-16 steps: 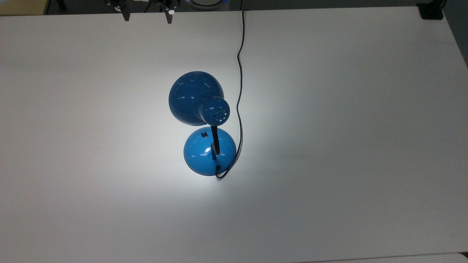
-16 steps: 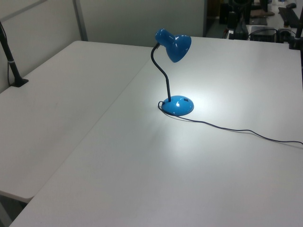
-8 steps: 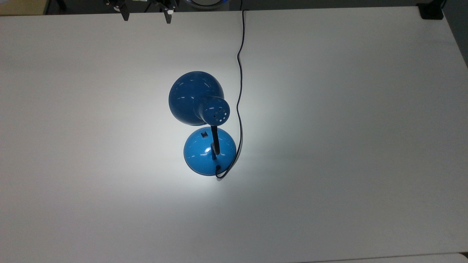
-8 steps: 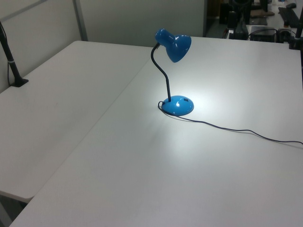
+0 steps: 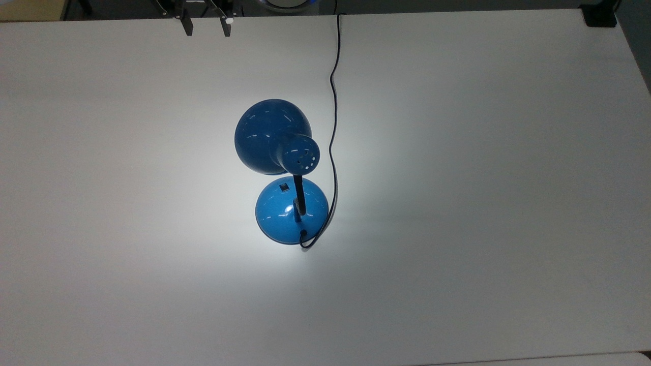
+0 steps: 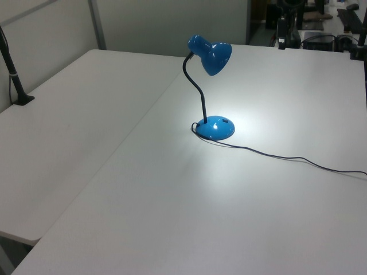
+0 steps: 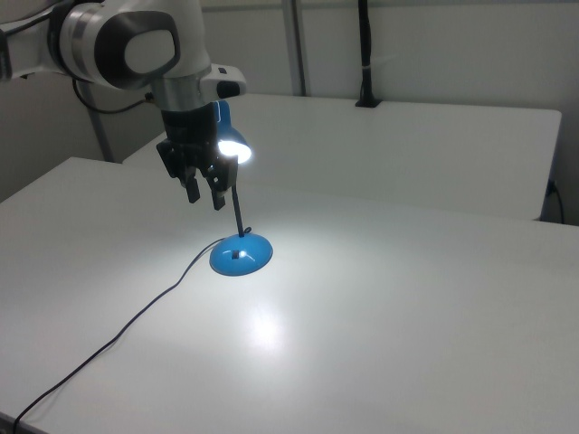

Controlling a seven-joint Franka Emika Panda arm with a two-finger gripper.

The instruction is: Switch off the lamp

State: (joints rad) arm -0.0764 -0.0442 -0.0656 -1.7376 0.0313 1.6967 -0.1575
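Observation:
The blue lamp is lit and stands mid-table, throwing a bright patch around it. Its dome shade (image 5: 267, 134) hangs over the front of the round base (image 5: 285, 218), where the small black switch (image 5: 284, 187) sits. A black gooseneck (image 6: 195, 86) joins shade (image 6: 213, 56) and base (image 6: 216, 128). The thin cord (image 5: 333, 101) runs to the table's far edge. My gripper (image 5: 205, 28) hovers at the top view's upper edge, far from the lamp, open and holding nothing. In the right view the gripper (image 7: 205, 197) hangs in front of the shade (image 7: 231, 145), above the base (image 7: 240, 256).
A black clamp (image 5: 600, 18) sits at the table's corner in the top view's upper right. A black post (image 6: 17, 86) stands on the neighbouring table at the left view's left. White tabletop (image 5: 483, 203) spreads wide around the lamp.
The two fingers have drawn closer together, narrowing the gap, while the gripper stayed near the table's far edge. The lamp is still lit and has not moved.

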